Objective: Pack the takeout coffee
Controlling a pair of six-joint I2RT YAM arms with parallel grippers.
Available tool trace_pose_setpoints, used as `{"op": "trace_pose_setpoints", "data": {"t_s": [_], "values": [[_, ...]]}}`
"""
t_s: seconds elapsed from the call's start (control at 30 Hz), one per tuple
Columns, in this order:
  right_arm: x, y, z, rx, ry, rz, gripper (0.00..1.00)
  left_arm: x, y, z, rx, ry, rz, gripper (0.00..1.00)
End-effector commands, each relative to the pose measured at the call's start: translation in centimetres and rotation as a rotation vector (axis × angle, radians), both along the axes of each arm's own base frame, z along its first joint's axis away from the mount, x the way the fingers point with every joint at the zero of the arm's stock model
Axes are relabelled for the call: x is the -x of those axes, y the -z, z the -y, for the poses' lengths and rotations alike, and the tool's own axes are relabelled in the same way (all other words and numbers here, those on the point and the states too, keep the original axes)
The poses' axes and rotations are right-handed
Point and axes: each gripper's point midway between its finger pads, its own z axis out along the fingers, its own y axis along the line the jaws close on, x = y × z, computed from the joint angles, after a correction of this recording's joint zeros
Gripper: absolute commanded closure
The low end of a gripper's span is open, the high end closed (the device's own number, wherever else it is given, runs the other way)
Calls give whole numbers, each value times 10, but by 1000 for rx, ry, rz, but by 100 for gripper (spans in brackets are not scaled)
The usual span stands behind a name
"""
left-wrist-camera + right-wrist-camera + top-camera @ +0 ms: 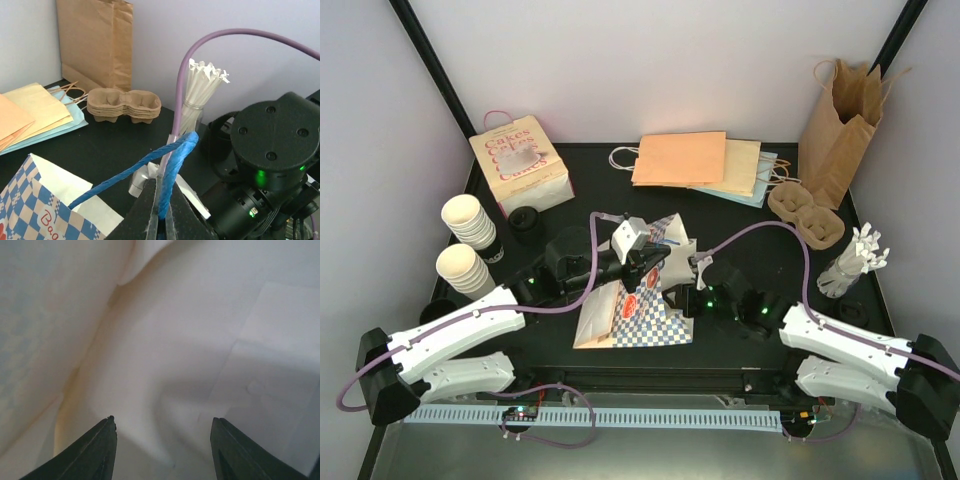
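The takeout coffee stands at the left of the table: two stacks of cream ribbed paper cups and a stack of black lids. A blue-and-white checkered paper bag lies at the centre. My left gripper is shut on the bag's blue rope handle and holds it up above the bag. My right gripper is open inside the bag, with only its white inner wall around the fingers. In the top view the right gripper's tips are in sight at the bag's mouth.
A cream Cakes box stands back left. Flat paper bags lie at the back, with a tall brown bag to their right. Pulp cup carriers and a jar of straws are on the right.
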Motion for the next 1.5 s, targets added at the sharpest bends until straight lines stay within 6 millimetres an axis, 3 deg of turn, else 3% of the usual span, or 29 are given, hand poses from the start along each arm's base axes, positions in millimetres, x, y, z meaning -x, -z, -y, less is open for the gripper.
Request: {"op": "trace_pose_setpoints", "data": {"t_s": [0.0,0.37,0.67,0.77,0.97,1.23,1.47], "values": [[-13,-20,6,7,71,30,45,5,-12,4,39,44,33,98],[-24,-41,31,20,118,73,40,6,-10,2,30,43,42,99],[-26,-58,29,-78,108,9,40,7,-9,4,26,53,41,98],[-28,-66,26,-131,96,-20,49,8,-7,4,24,62,38,99],[-26,-63,8,-149,49,-120,97,10,-12,7,35,80,43,99],[-20,-61,-7,-200,-4,-189,99,0,-9,12,22,49,38,99],[-7,-45,-12,-217,-43,-255,99,-13,-8,21,2,20,33,99]]}}
